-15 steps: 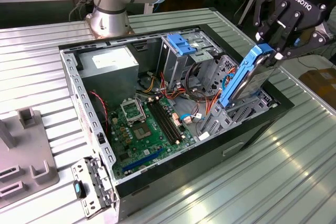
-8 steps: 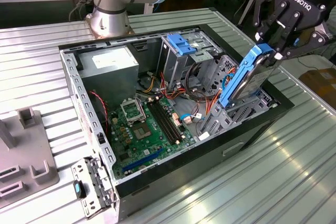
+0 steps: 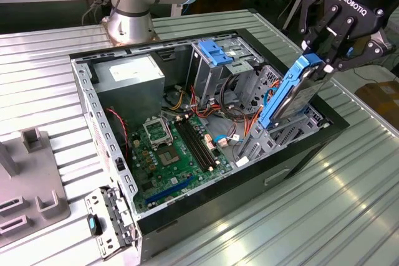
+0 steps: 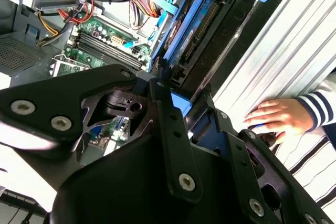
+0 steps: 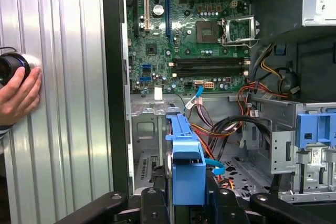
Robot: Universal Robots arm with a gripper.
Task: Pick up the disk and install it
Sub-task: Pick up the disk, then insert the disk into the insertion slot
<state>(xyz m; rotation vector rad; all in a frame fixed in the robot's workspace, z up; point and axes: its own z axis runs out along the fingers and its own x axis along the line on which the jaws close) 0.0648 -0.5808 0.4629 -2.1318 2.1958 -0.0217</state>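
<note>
The disk [image 3: 292, 95], a dark hard drive in bright blue rails, hangs tilted on edge over the drive bay at the exterior view's right end of the open computer case [image 3: 87, 101]. Its lower end reaches down into the bay's metal frame. My gripper [image 3: 319, 63] is shut on the disk's upper end, one black finger on each flat side. In the second wrist view the disk [image 4: 205, 24] extends away from my gripper [image 4: 178, 87]. In the first wrist view the blue rail [image 5: 186, 150] rises from between the fingers [image 5: 152, 198] of my gripper [image 5: 186, 195].
Inside the case lie the green motherboard [image 3: 181, 147], a grey power-supply box [image 3: 128, 76] and a drive cage with a blue latch [image 3: 215, 51], with cables between. A person's hand [image 4: 273, 116] rests on the ribbed table beside the case. A grey fixture [image 3: 31, 179] stands at the exterior view's left.
</note>
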